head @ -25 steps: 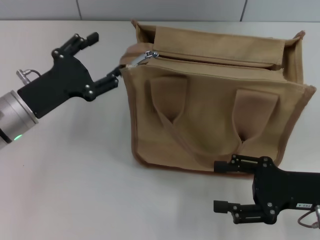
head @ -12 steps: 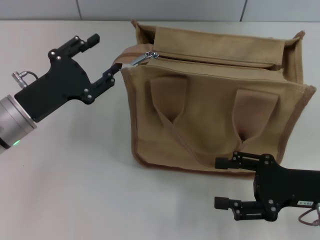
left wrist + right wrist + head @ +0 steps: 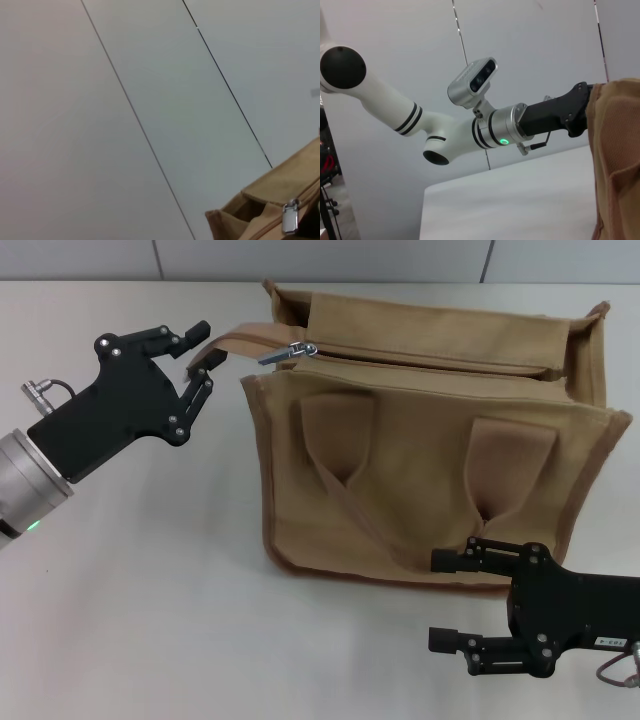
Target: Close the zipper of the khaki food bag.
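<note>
Bag (image 3: 430, 430) stands upright on the pale surface (image 3: 130, 620), centre-right, front face with one strap handle toward the robot. Zipper (image 3: 430, 358) runs left-right along the top; silver slider (image 3: 290, 352) sits at the far-left end of the line, pull tab sticking out to the left. A khaki tape tail (image 3: 235, 340) extends from that end leftward, off the bag's corner. Left gripper (image 3: 200, 350) is at the bag's top-left corner, just left of the slider; its jaws are partly open, closing around the tip of the tape tail, not yet pinching it. Left wrist view shows only the bag's corner and the slider (image 3: 290, 217) hanging beside the opening, wall panels behind; own fingers not visible there. Right gripper (image 3: 450, 600) sits low at the near-right, in front of the bag's bottom edge, jaws spread wide and parallel, holding nothing, upper finger close to the bag's lower trim but I can't tell if it touches. Right wrist view looks across the surface at the left arm (image 3: 470, 130) with the bag's edge (image 3: 615, 150) on one side.
</note>
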`<state>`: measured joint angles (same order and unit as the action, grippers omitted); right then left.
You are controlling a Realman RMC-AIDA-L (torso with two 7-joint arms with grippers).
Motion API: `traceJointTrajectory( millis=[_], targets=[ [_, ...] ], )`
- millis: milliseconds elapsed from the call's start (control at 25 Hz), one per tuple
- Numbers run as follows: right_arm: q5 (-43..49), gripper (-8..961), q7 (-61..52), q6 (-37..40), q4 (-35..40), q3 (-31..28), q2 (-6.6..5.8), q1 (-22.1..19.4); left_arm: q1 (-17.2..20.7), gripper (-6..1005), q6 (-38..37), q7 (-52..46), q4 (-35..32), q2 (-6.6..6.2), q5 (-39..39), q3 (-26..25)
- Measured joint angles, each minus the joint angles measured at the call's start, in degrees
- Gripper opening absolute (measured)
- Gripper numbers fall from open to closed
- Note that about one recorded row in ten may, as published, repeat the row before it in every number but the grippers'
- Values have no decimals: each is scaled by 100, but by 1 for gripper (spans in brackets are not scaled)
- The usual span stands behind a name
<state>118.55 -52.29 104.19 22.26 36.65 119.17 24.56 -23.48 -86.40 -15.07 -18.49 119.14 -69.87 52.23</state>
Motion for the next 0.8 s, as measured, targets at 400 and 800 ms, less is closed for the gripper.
traceJointTrajectory(
  millis=[400,800],
  targets=[
    [-253,780,-372,1156,77,-181,-49,53,21,0,-229,302,114,-4,27,-3],
    [-1091,779,-2354,2079,161,-909,-279,384,0,0,-486,426,281,1,226,14]
  ],
)
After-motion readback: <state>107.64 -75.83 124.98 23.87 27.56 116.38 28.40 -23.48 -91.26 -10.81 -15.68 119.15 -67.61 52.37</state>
